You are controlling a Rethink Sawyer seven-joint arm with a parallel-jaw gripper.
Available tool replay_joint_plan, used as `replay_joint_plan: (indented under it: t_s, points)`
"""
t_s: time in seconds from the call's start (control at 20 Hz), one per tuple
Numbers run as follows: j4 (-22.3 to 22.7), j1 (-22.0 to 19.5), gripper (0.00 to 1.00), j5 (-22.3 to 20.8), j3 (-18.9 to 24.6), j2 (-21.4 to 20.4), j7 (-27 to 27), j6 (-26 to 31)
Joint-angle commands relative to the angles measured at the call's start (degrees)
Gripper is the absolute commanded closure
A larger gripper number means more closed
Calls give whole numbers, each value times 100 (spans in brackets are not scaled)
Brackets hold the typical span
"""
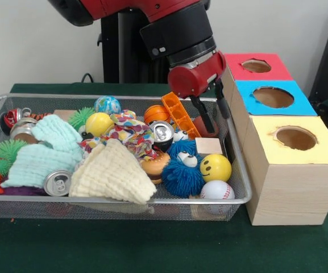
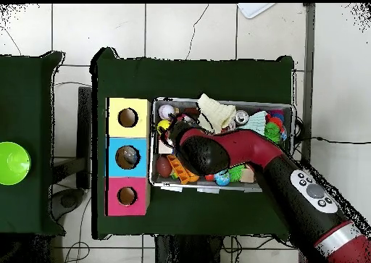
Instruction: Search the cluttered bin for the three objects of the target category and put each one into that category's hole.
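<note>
The wire mesh bin [image 1: 240, 170] is full of toys, cloths and balls; it also shows in the overhead view [image 2: 239, 190]. No clear plastic bottle shows in the bin in either view. My gripper [image 1: 218, 122] hangs over the bin's right end, beside the boxes, with its black fingers [image 1: 204, 118] apart and nothing between them. In the overhead view my arm [image 2: 224, 151] covers the gripper and the bin's middle. Something pale shows inside the blue box's hole [image 2: 127, 156].
Three boxes with holes stand beside the bin: red [image 1: 277, 69], blue [image 1: 300, 105], yellow [image 1: 323, 151]. In the bin lie silver cans [image 1: 162, 132] [image 1: 57, 182], a cream cloth [image 1: 112, 173], a mint cloth [image 1: 38, 162], a blue fuzzy toy [image 1: 182, 173] and an orange grid piece [image 1: 181, 114]. A green disc [image 2: 11, 162] lies on another table.
</note>
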Motion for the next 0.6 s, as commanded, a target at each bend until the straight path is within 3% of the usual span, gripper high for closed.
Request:
replay_joint_plan:
  t_s: [0.05, 0.35, 0.6]
  points:
    - [-656, 131, 0, -500, -516, -56, -80, 546]
    - [-1063, 678, 0, -1357, -1253, 47, 25, 289]
    - [-1393, 1095, 0, -1876, -1868, 220, 445, 96]
